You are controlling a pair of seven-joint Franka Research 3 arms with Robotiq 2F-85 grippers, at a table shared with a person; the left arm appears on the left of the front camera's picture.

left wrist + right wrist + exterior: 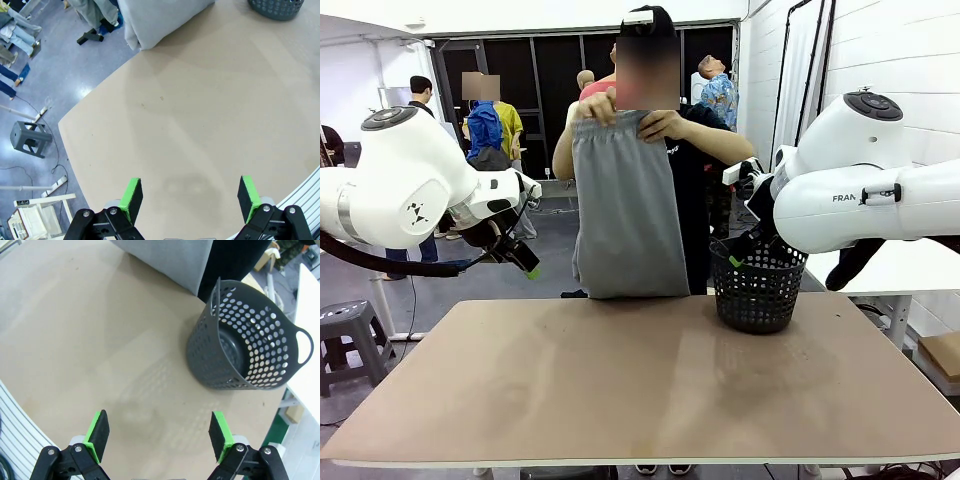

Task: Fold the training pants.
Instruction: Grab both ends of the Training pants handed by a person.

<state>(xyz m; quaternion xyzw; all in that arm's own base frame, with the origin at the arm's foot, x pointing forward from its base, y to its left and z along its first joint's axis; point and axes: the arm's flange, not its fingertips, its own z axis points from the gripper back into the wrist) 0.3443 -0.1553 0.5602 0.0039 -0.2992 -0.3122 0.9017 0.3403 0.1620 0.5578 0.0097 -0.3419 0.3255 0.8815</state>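
Left gripper (190, 195): one, jaws wide apart, above bare tabletop with the table's left edge in sight
Right gripper (159, 429): one, jaws wide apart, above bare tabletop, basket ahead of it
Table (620, 400): one, tan top, wide open middle, arms off to both sides
Basket (757, 290): one, black, perforated, upright near the far right edge
Training pants (625, 210): one grey pair, hanging upright, hem reaching the far edge
Person's hands (662, 125): two, gripping the waistband at chest height
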